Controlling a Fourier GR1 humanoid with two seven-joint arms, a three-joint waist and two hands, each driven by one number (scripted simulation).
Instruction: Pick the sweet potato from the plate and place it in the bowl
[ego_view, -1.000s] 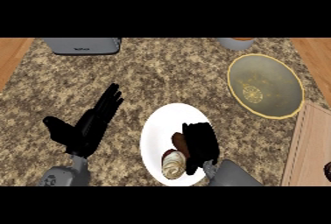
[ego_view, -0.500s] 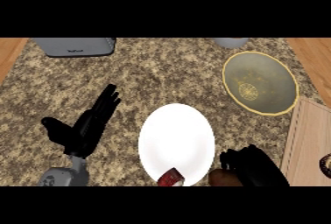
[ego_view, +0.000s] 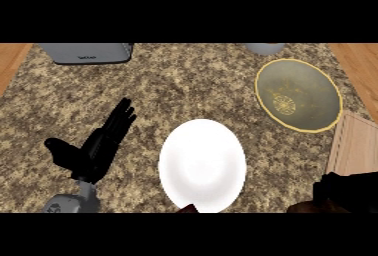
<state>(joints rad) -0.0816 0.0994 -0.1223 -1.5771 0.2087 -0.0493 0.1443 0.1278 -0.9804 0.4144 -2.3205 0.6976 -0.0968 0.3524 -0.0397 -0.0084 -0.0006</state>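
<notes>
At lower right: right hand (ego_view: 347, 192) withdrawn | plate (ego_view: 201, 165) now bare

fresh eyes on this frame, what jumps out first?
The white plate at bottom centre of the granite counter, nothing lying on its face. Up at the right sits the bowl with its yellow rim and nothing in it. The black left hand rests open at the left with fingers up, while the right hand is a dark shape at the bottom right corner, its fingers too hidden to read.
</notes>
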